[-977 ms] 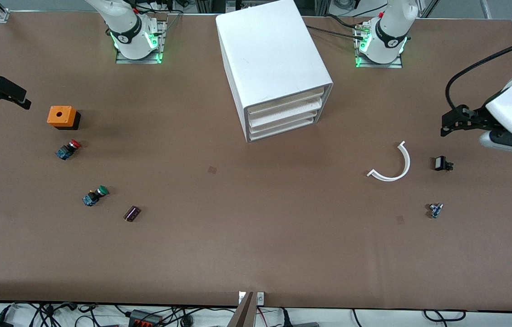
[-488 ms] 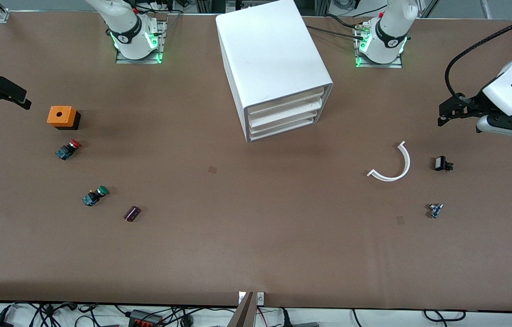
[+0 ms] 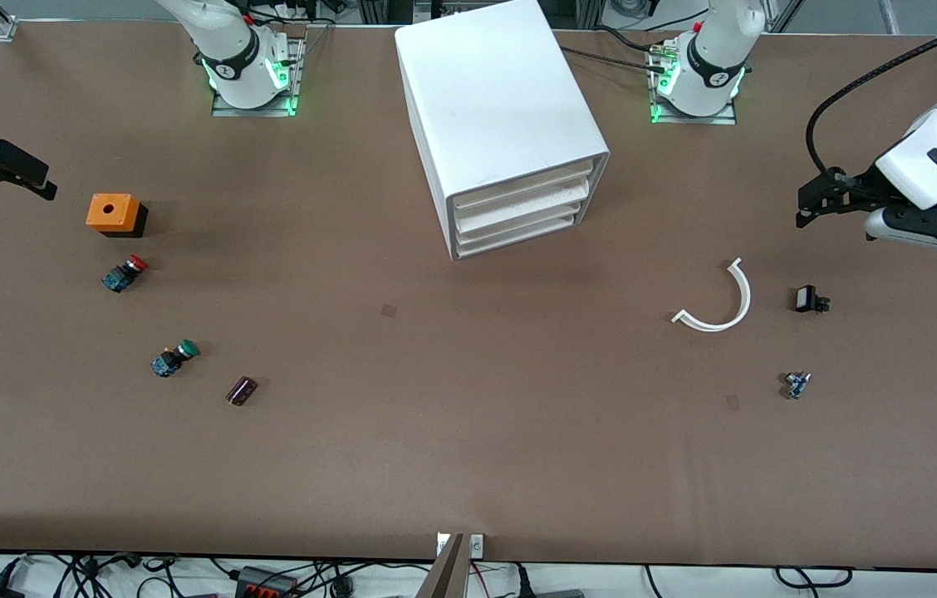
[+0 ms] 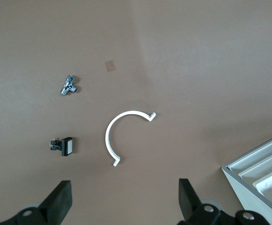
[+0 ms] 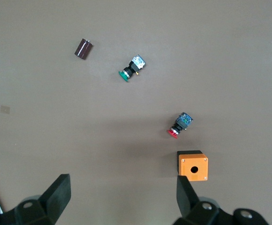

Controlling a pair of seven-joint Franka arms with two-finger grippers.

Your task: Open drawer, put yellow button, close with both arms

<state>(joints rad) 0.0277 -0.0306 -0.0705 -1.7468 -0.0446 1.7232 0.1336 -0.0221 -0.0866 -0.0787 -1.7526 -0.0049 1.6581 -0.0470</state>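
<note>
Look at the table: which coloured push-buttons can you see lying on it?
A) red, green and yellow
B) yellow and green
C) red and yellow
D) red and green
D: only a red-capped button and a green-capped button lie toward the right arm's end of the table; no yellow-capped one shows in any view.

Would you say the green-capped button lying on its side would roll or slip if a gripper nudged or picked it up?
The green-capped button lies on its side, and its cap looks round, so a nudge would probably swing it in an arc, not send it straight. It looks small, so likely light. The smooth-looking cap may slip between fingers; the squarer blue body seems the safer grasp.
</note>
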